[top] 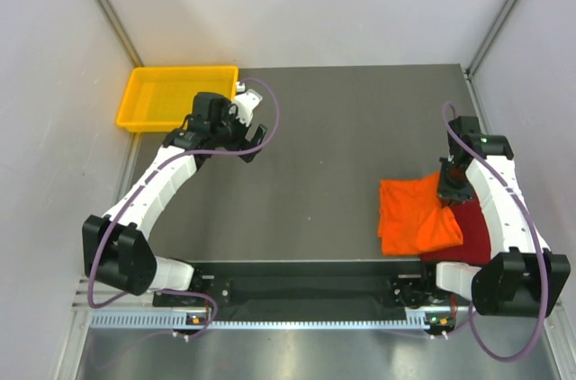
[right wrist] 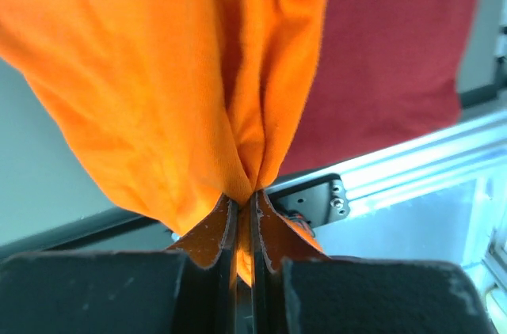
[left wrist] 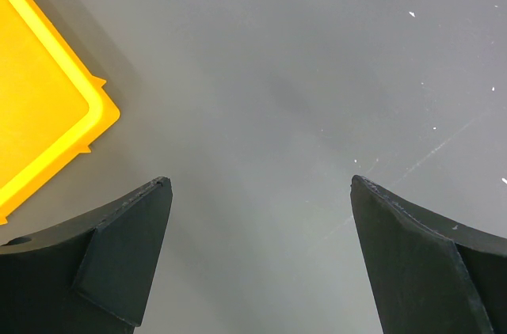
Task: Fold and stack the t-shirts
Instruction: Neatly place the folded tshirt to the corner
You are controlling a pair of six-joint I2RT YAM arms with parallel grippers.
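Observation:
The orange t-shirt (top: pixel 412 214) is held up at the table's front right, partly over the dark red t-shirt (top: pixel 470 234). My right gripper (top: pixel 453 189) is shut on a fold of the orange shirt, whose cloth hangs from the jaws in the right wrist view (right wrist: pixel 158 81), with the dark red shirt (right wrist: pixel 396 57) behind it. My left gripper (top: pixel 256 142) is open and empty over bare table at the back left; its fingers (left wrist: pixel 119 255) stand wide apart.
A yellow plastic tray (top: pixel 171 96) sits at the back left corner, its corner showing in the left wrist view (left wrist: pixel 47 104). The table's front metal rail (right wrist: pixel 412 168) runs just below the shirts. Walls close in on both sides.

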